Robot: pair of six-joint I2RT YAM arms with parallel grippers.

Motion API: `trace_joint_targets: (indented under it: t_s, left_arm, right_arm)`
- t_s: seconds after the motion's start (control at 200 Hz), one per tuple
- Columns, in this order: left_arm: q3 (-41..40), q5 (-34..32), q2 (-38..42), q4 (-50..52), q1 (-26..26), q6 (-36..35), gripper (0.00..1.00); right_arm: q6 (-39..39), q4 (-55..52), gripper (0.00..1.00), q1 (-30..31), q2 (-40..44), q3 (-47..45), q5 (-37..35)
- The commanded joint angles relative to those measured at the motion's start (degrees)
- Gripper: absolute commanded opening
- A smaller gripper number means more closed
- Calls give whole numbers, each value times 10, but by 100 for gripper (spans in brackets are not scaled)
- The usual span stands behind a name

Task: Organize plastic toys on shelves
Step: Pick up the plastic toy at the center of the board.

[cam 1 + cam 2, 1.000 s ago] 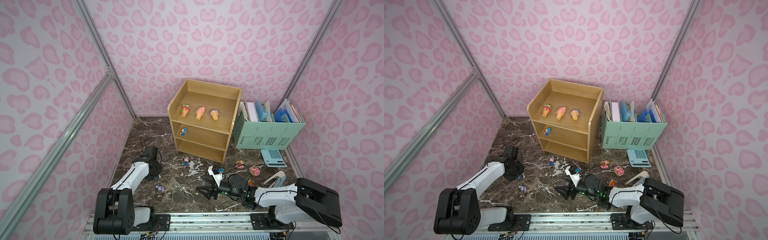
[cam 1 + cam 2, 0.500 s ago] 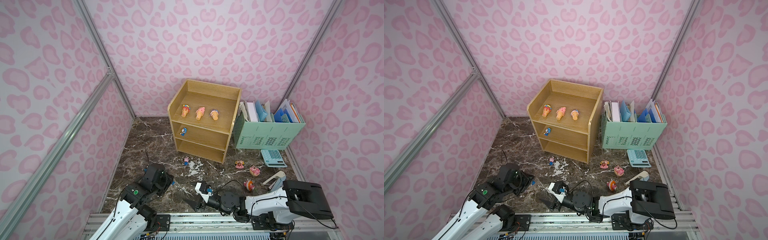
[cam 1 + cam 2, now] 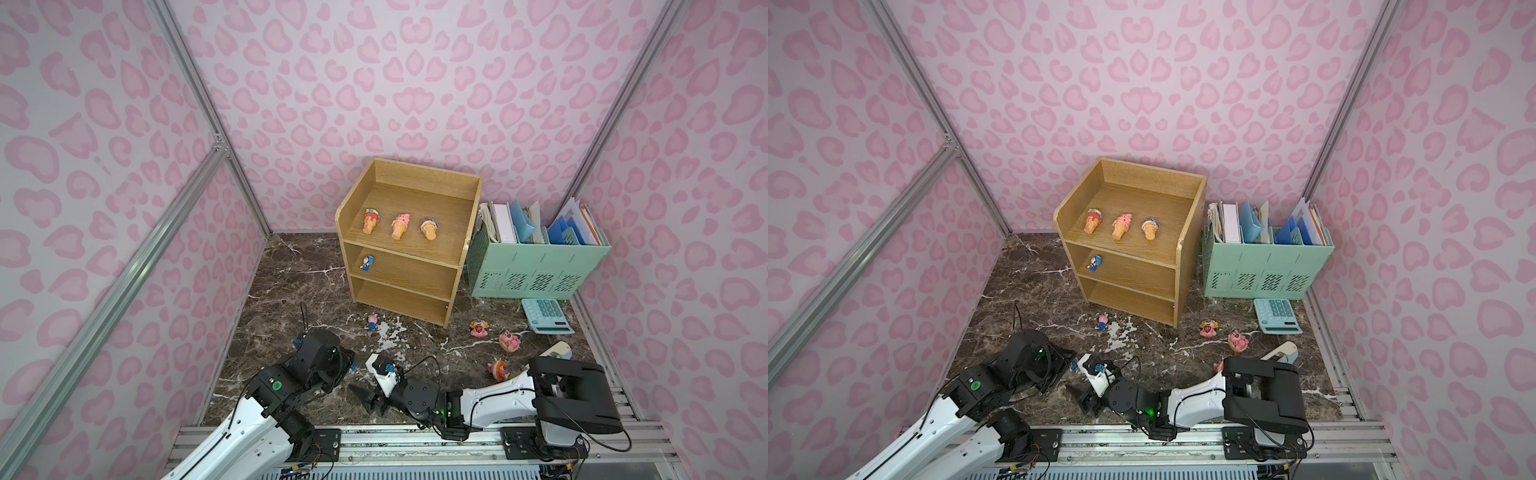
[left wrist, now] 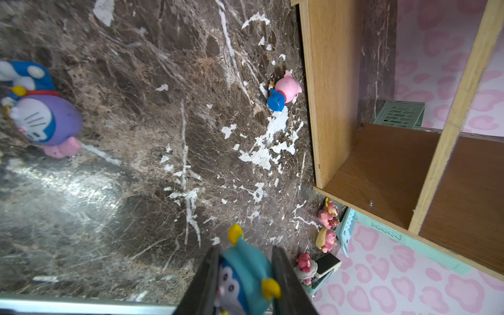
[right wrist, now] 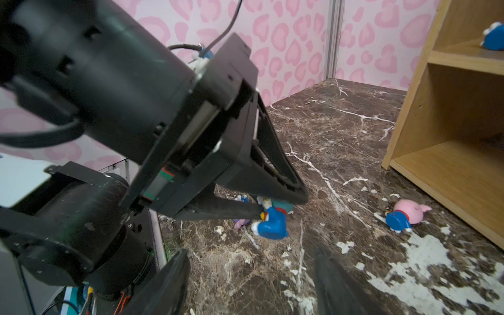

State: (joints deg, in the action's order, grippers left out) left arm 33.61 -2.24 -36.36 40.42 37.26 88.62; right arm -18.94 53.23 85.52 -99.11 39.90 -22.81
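Left hand (image 4: 245, 255): clamped on blue toy (image 4: 242, 278). Right hand (image 5: 251, 253): parted, empty, above tabletop (image 5: 341, 136). Shelves (image 3: 409, 249): three cone toys (image 3: 400, 226) on top tier.

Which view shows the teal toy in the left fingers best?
The left wrist view: the teal toy sits close up between the left fingers, face and yellow parts visible. The right wrist view shows its blue body and some teal, partly hidden behind a finger; the top views, almost nothing.

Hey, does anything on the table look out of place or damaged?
Yes. The table finish looks flaked into white patches in front of the shelves, and a pig toy lies on its side right by those patches.
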Motion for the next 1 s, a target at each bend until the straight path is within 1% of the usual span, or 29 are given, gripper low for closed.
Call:
trace_joint_targets:
  t_s: [0.0, 0.04, 0.115, 0.335, 0.645, 0.695, 0.85, 0.885, 0.995]
  left_arm:
    - [0, 5, 6, -14, 1, 2, 20]
    - [0, 5, 9, -13, 1, 3, 20]
    - [0, 5, 14, -10, 0, 2, 20]
    - [0, 3, 19, -5, 0, 0, 20]
    - [1, 2, 21, 3, 1, -3, 20]
    - [2, 1, 21, 4, 0, -4, 20]
    - [4, 1, 21, 9, 1, -6, 20]
    - [6, 1, 22, 9, 0, -6, 20]
    - [7, 1, 21, 10, 0, -8, 20]
  right_arm:
    - [-33, -2, 65, -12, -10, 7, 5]
    - [-44, -1, 59, -19, -14, 7, 14]
    - [-50, 3, 55, -29, -18, 7, 28]
    - [-28, 23, 54, -32, -34, 19, 58]
    - [-22, 19, 53, -48, -43, 34, 65]
    - [-22, 20, 51, -51, -46, 36, 73]
    - [-12, 18, 50, -54, -54, 47, 83]
    - [-10, 16, 46, -54, -56, 49, 87]
    - [-3, 17, 45, -56, -56, 52, 92]
